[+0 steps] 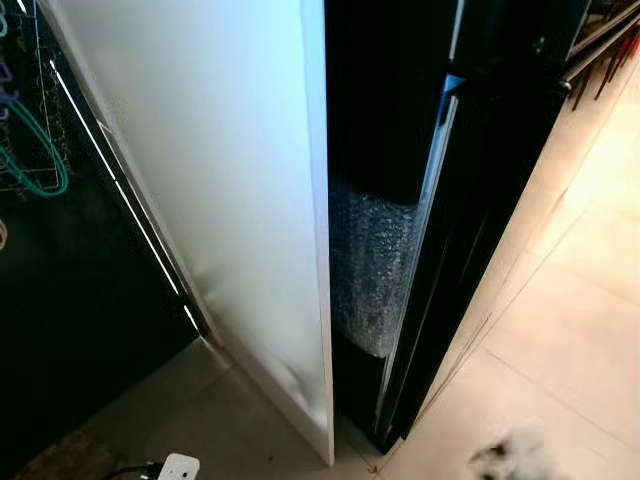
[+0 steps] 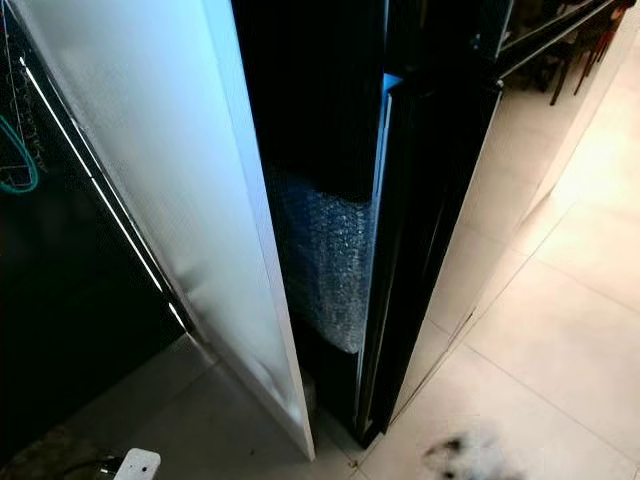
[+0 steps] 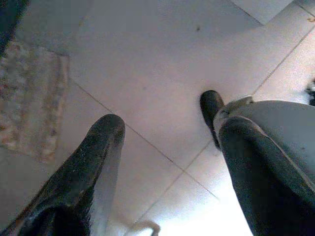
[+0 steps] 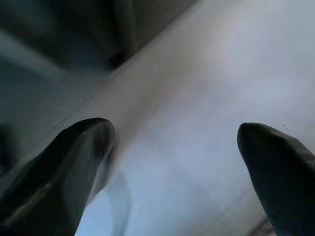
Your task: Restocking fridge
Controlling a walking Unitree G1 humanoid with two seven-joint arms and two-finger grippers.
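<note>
A tall fridge stands in front of me, seen from its side. Its white side panel (image 1: 220,180) runs down to the floor, and its black door (image 1: 470,200) stands slightly ajar. In the gap between them sits a wad of bubble wrap (image 1: 370,270), with darkness above it. My left gripper (image 3: 172,125) hangs open over the pale floor tiles with nothing between its fingers. My right gripper (image 4: 174,130) is also open and empty, low over the floor beside a dark surface.
A dark glossy surface (image 1: 70,300) with teal loops (image 1: 40,160) stands left of the fridge. A white plug block (image 1: 180,467) lies on the floor at its foot. A dark fuzzy patch (image 1: 510,460) marks the tiles. A patterned mat (image 3: 29,98) lies below the left gripper.
</note>
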